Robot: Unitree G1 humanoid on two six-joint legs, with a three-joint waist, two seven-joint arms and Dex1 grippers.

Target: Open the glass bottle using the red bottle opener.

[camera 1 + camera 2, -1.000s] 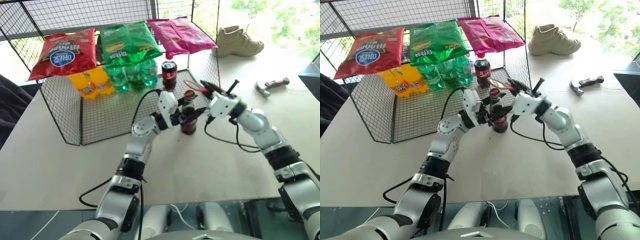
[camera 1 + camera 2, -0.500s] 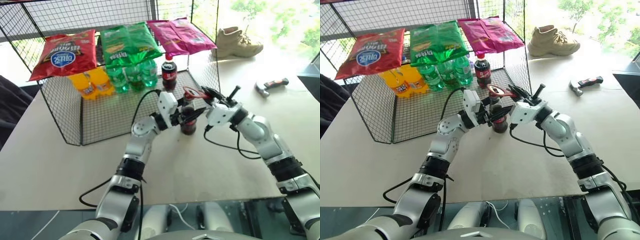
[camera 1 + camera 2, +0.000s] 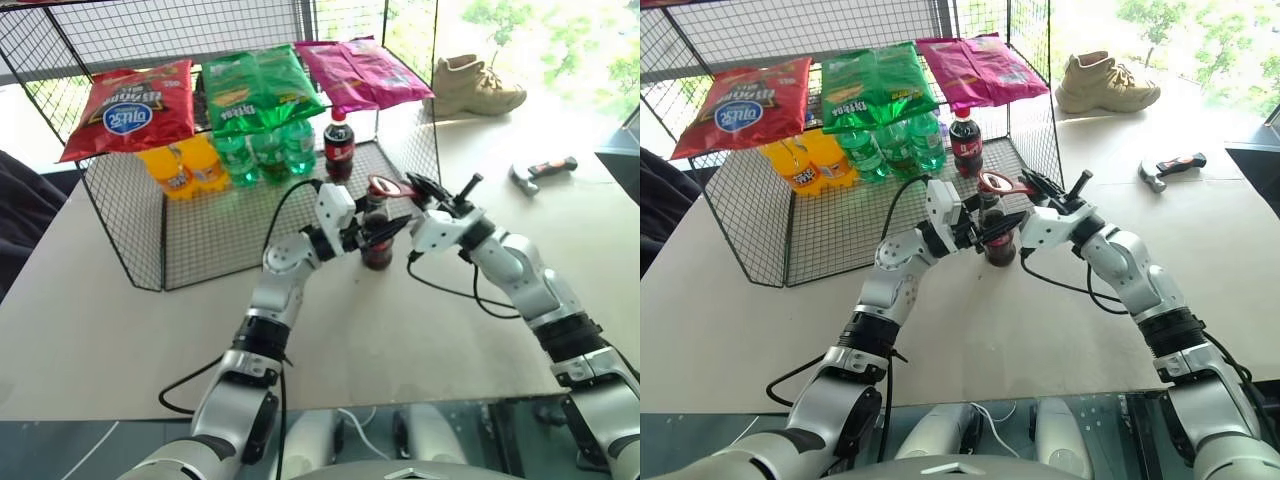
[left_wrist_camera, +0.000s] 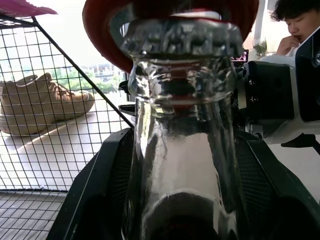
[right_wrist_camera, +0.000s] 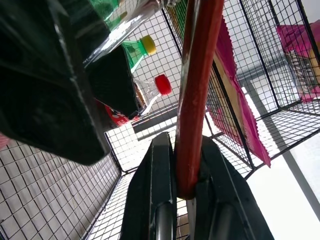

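Since a second ago the right hand [image 3: 412, 188] has rolled and brought the red bottle opener [image 3: 386, 186] from tilted behind the cap to nearly flat over the glass bottle [image 3: 376, 240]; left hand and bottle haven't shifted.

Head views: bottle stands upright on the bench [image 3: 120, 330], just in front of the wire rack [image 3: 200, 230]. Left hand [image 3: 372, 231] clamps its shoulder and lower neck, above the label.

Left wrist view: black fingers [image 4: 95, 195] flank the clear neck on both sides; crimped metal cap sits inside the opener's ring head.

Right wrist view: right hand's two fingers are pinched tight on the opener's handle end [image 5: 187, 170].

Handling, my read: glass is rigid, smooth and breakable, and fairly heavy with the drink in it. A high grip at the shoulder is right to resist tipping under leverage. Opener is light and stiff, but the handle-end pinch could let it twist in the fingers.
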